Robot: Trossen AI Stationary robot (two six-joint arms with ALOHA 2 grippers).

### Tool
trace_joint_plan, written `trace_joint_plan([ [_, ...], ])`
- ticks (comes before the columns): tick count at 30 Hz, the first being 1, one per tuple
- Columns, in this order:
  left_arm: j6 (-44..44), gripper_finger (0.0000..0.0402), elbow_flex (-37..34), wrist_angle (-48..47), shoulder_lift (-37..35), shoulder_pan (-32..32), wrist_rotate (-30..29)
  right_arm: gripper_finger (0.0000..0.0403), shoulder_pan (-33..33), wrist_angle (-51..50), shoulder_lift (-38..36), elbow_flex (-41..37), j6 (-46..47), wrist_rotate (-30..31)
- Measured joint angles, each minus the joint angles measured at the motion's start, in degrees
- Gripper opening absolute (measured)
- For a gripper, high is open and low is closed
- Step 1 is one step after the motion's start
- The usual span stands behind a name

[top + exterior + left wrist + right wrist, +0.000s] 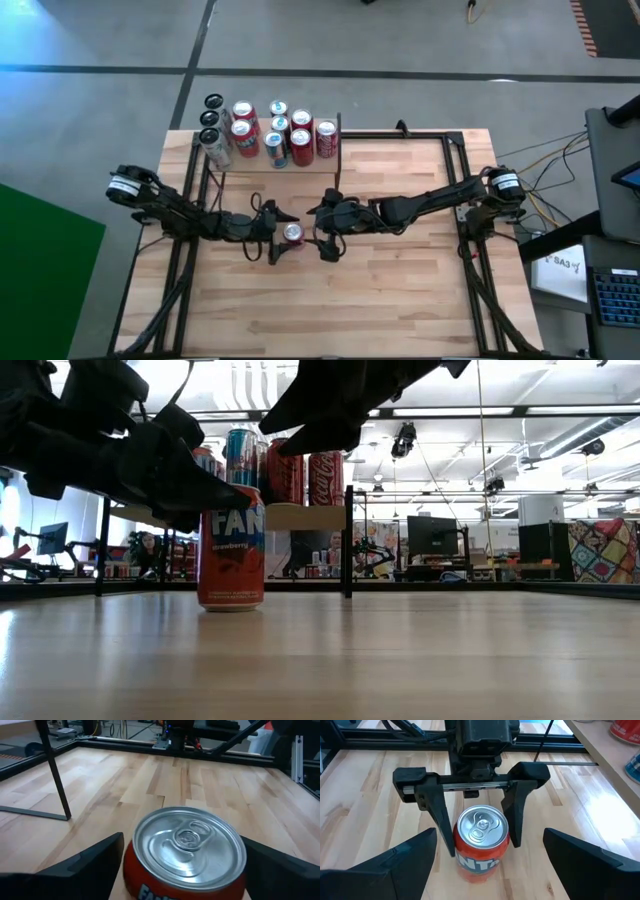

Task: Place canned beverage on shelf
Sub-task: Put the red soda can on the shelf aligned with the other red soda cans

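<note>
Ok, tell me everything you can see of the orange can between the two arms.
The orange Fanta strawberry can is metal with a silver top and an unopened pull tab. It stands upright on the light wooden tabletop, in front of the shelf. The left hand straddles it, one finger on each side, close to its wall; contact is unclear. The right hand faces it, open, apart.

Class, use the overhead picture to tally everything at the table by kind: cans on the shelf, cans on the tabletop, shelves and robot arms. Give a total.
Cans on the shelf: 11
Cans on the tabletop: 1
Shelves: 1
Robot arms: 2
Total: 15
</note>
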Motion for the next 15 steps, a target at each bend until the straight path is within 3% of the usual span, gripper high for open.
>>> trace_joint_plan([
  [6, -0.07, 0.0288, 0.00, 0.85, 0.79, -0.02, -0.46, 0.0354, 0.00, 0.01, 0.00, -0.63, 0.07, 1.92],
  [15, -3.02, 0.0287, -0.17, 0.40, -1.84, 0.00, 0.29, 0.0354, 0.00, 0.02, 0.00, -0.81, 0.02, 2.47],
])
